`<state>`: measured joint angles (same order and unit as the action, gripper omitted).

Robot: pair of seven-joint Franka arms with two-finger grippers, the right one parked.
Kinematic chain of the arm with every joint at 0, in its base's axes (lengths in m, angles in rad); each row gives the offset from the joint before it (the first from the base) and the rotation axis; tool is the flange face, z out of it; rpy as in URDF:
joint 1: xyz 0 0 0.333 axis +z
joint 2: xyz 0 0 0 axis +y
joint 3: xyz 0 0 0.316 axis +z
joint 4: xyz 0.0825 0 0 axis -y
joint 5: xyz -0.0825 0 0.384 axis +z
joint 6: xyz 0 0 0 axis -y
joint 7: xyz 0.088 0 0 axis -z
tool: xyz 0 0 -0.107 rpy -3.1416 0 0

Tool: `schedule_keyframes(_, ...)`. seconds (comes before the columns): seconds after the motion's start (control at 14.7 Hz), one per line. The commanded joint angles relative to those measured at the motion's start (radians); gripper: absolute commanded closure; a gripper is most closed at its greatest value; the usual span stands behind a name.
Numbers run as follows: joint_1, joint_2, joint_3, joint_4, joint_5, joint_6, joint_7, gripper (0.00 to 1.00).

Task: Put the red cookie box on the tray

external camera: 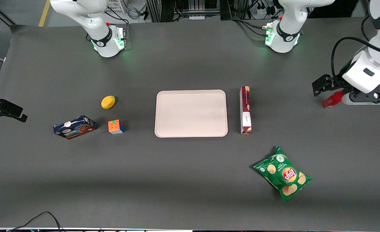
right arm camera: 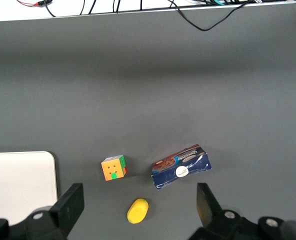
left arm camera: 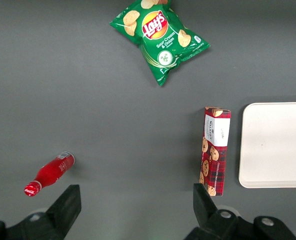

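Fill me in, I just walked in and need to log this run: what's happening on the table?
Nothing has been picked up yet. The working arm's pincer hangs open above the table at its own end, near the red bottle, holding nothing. The red cookie box lies flat on the table right beside the tray, not on it. The tray is bare. A green chip bag lies nearer the front camera than the box.
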<state>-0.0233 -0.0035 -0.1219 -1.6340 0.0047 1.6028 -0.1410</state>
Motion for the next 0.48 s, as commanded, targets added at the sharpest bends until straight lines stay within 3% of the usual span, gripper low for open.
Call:
schedule_keyframes(0.0, -0.007, 0.011, 0.002, 0.037, 0.012, -0.034, 0.011, 0.00)
schedule_keyframes(0.41, -0.007, 0.013, 0.004, 0.039, 0.012, -0.037, 0.002, 0.00)
